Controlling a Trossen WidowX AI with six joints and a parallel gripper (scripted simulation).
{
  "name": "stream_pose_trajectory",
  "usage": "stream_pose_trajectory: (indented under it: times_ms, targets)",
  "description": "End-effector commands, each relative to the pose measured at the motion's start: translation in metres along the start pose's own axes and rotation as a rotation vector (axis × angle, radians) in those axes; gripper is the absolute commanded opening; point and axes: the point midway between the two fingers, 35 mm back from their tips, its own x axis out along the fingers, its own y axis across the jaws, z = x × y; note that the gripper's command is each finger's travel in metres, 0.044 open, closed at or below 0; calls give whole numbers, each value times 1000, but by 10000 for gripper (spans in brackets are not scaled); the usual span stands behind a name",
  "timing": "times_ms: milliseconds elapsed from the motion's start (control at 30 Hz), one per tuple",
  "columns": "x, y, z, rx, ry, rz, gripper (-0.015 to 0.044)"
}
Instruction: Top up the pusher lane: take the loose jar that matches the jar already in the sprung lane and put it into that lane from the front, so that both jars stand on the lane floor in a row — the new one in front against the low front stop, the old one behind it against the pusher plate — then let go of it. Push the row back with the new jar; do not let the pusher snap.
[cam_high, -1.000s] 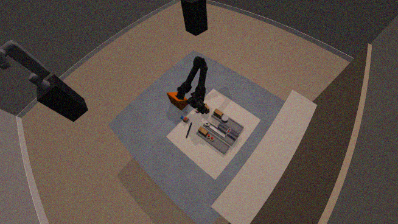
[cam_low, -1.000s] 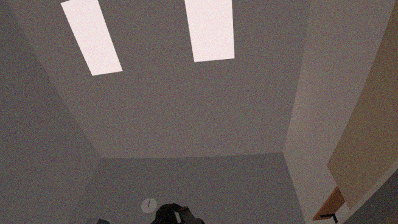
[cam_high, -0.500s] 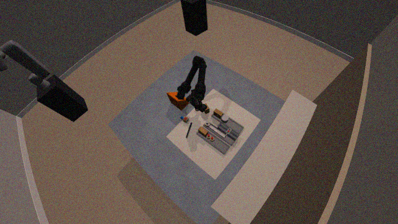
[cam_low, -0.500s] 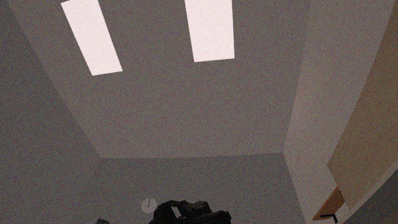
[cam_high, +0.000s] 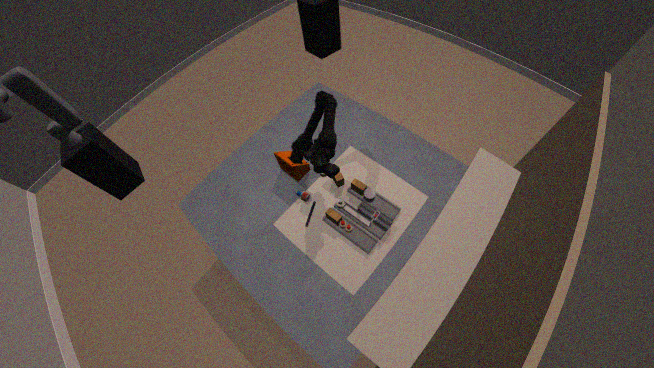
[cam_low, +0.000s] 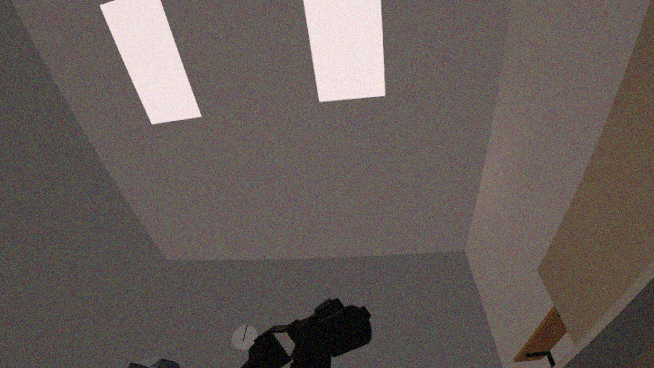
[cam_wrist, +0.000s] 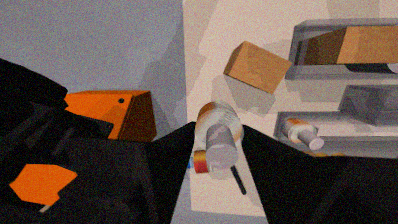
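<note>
Jar (cam_wrist: 218, 135) gripped
Gripper (cam_wrist: 218, 145) is clamped on it; rack (cam_wrist: 345, 90) lies at two o'clock, brown box (cam_wrist: 256, 66) at one.

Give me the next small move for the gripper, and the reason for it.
Probably carry the jar toward the front of the lane that holds the matching jar. The gripper is shut on the orange jar with the grey lid, and the wrist view shows its twin in the grey lane to the right, past the tan box.
</note>
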Motion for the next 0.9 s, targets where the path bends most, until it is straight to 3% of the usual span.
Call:
stream_pose_trajectory:
  times_ms: [0, 867]
  targets:
    - [-3, -7, -3, 73, 7, -3, 0]
    - [18, -63, -28, 855, 8, -11, 0]
